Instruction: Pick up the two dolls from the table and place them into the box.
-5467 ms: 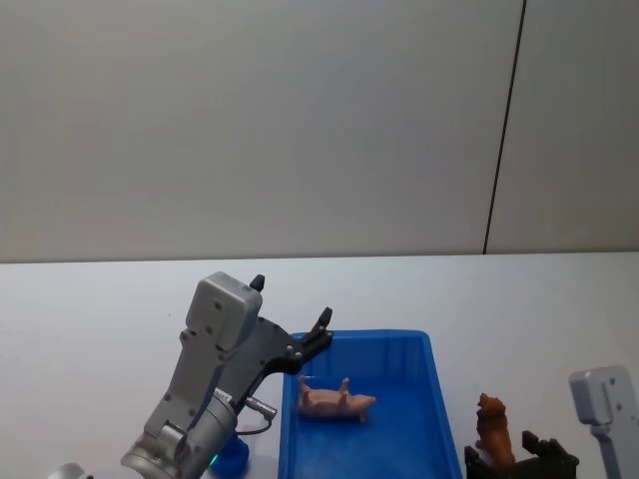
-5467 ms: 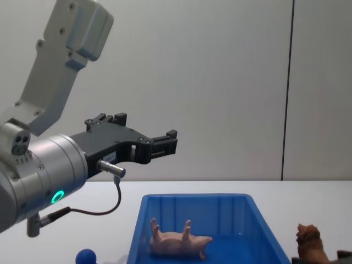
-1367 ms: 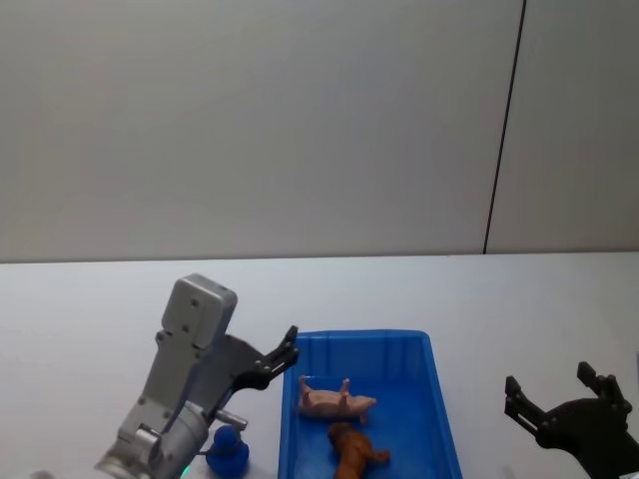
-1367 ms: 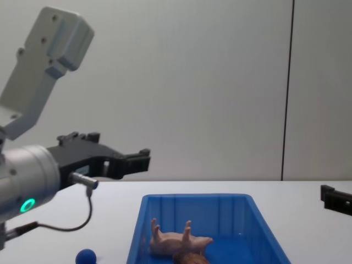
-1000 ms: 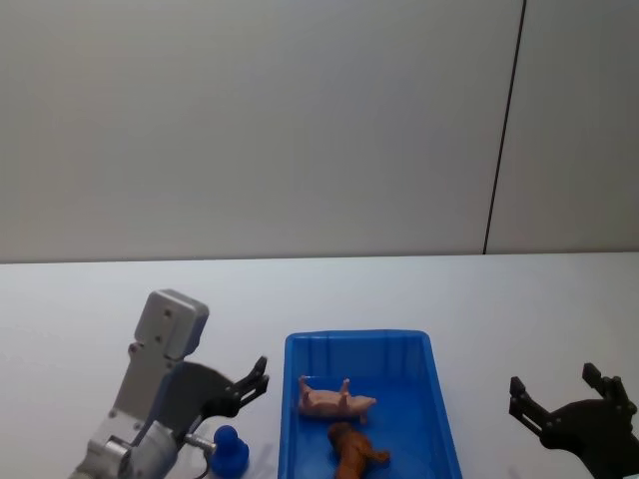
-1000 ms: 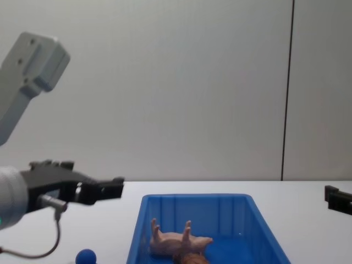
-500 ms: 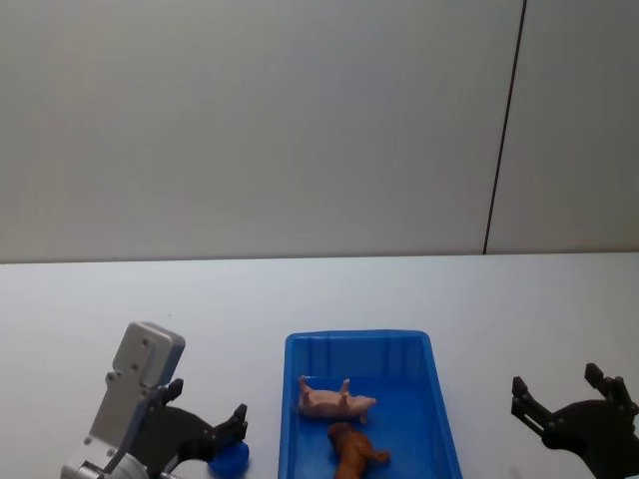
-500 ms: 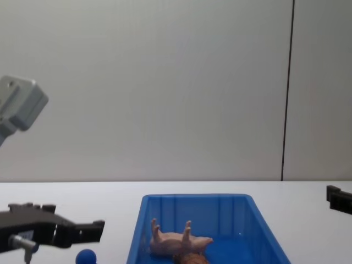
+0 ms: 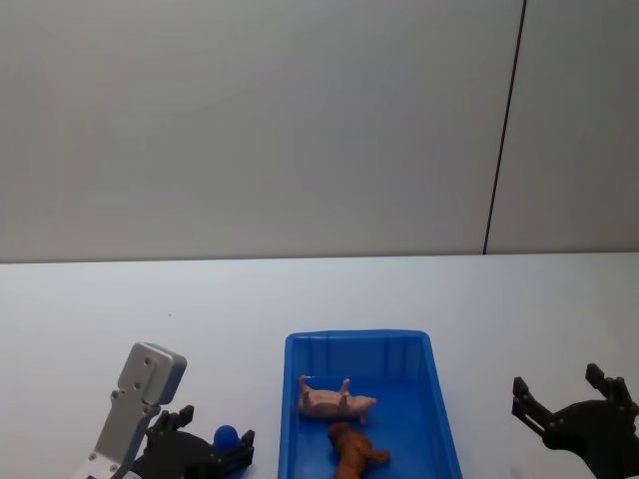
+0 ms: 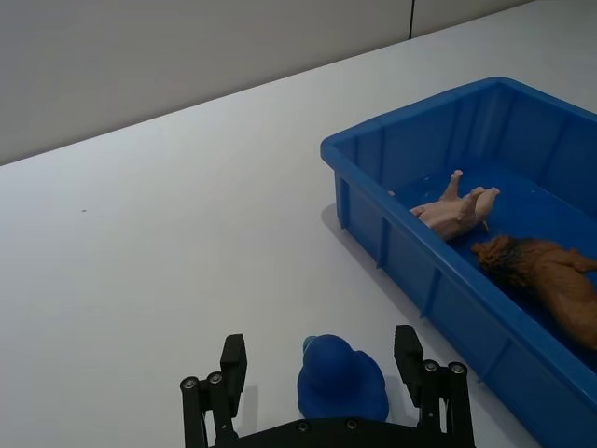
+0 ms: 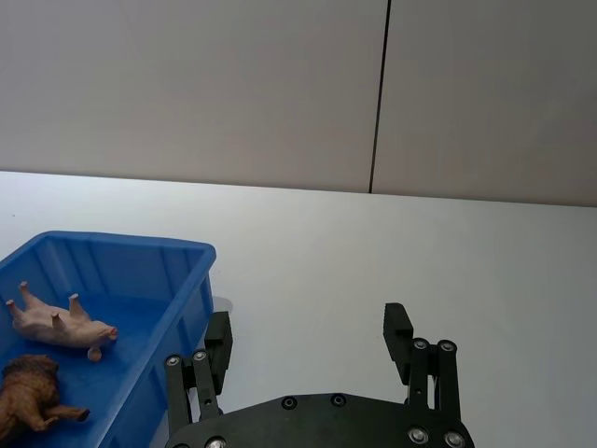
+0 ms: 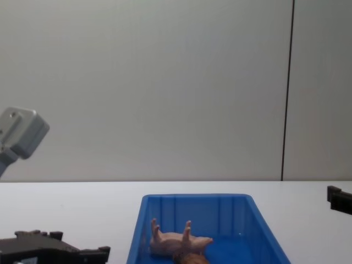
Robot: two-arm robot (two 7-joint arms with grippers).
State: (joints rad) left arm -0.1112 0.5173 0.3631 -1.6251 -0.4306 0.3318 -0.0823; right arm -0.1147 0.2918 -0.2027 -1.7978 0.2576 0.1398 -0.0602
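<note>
1. Lowered and drawn back toward the robot since the frames a few seconds ago, the left gripper [image 10: 322, 397] now sits low at the near left of the worktop [image 9: 300, 294], fingers [image 10: 233, 359] spread apart with a small blue duck-like toy [image 10: 340, 378] between them, not gripped. Over the same stretch the reddish-brown lion figure [image 9: 354, 451] has gone from the right gripper's side into the blue bin [image 9: 354, 339].

2. The nearest risk, judging from this, is that toy: it stands just between the open fingers, so any forward or sideways motion of the left arm could push it over or shove it against the bin's near wall. It is one of the two dolls, so closing on it would be the right pick.

3. The right gripper [image 11: 308, 350] hovers near the right of the worktop, beside the bin but apart from it, fingers [image 11: 396, 327] wide and empty. A careless swing inward could clip the thick rim and shift the bin.

4. Farther in, the pale pink pig figure [image 9: 334, 399] lies on its back on the bin floor, legs up, with the lion just nearer the robot and close beside it. Both look placed, but the blue toy is still on the table, so the task is not complete; a careless reach into the bin could disturb them.
</note>
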